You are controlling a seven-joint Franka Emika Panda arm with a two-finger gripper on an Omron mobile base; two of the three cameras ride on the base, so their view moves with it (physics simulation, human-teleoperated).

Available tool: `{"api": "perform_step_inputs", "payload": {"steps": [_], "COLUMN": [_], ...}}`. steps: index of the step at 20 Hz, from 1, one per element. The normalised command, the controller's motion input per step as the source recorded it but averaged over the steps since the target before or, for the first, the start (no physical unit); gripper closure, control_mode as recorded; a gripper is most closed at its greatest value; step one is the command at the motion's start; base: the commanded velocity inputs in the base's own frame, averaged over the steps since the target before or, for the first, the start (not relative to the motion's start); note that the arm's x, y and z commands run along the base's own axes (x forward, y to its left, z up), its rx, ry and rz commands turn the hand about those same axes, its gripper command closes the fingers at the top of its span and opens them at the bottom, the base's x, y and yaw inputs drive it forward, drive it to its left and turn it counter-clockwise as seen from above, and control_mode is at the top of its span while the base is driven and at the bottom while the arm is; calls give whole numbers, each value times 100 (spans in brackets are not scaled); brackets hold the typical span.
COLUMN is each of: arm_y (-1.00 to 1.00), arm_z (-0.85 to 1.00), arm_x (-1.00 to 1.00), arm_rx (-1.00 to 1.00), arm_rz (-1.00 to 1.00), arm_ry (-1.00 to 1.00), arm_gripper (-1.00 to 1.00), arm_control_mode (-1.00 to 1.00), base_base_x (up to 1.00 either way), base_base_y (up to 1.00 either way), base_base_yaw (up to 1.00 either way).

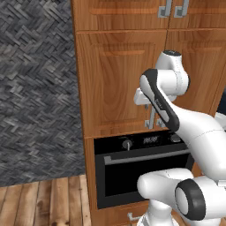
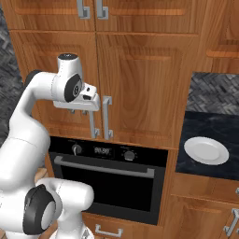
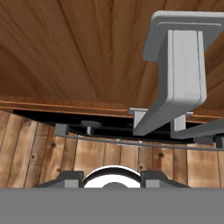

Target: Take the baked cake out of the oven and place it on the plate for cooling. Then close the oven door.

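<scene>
The oven's (image 2: pixel 109 179) small display showed pale digits too blurred to read. Its door (image 2: pixel 112 186) stood shut under the wooden cabinets (image 2: pixel 140 79), hiding any cake. The white plate (image 2: pixel 206 150) lay on the dark bench (image 2: pixel 205 135) to the right. The pincer (image 2: pixel 83 108) hung by the cabinet handles (image 2: pixel 107 117); its opening was unclear.

Wooden cabinets (image 2: pixel 140 79), dark counter (image 2: pixel 205 140)

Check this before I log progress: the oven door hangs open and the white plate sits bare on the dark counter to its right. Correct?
Not quite. The oven door is shut, as the right base view shows. The plate does sit bare on the dark counter to its right.
</scene>
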Motion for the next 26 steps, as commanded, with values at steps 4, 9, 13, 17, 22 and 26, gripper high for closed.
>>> {"api": "perform_step_inputs", "payload": {"steps": [4, 9, 13, 17, 22, 26], "arm_y": [0, 0, 0, 0, 0, 0], "arm_z": [0, 0, 0, 0, 0, 0], "arm_x": [0, 0, 0, -1, 0, 0], "arm_rx": [0, 0, 0, 0, 0, 0], "arm_rz": [0, 0, 0, 0, 0, 0], "arm_ry": [0, 0, 0, 0, 0, 0], "arm_gripper": [-100, -100, -100, -100, -100, -100], "arm_control_mode": [-100, -100, -100, 100, 100, 100], "base_base_x": [0, 0, 0, -14, -91, -62], "base_base_y": [0, 0, 0, 0, -14, -45], "base_base_yaw": [0, 0, 0, 0, 0, 0]}}
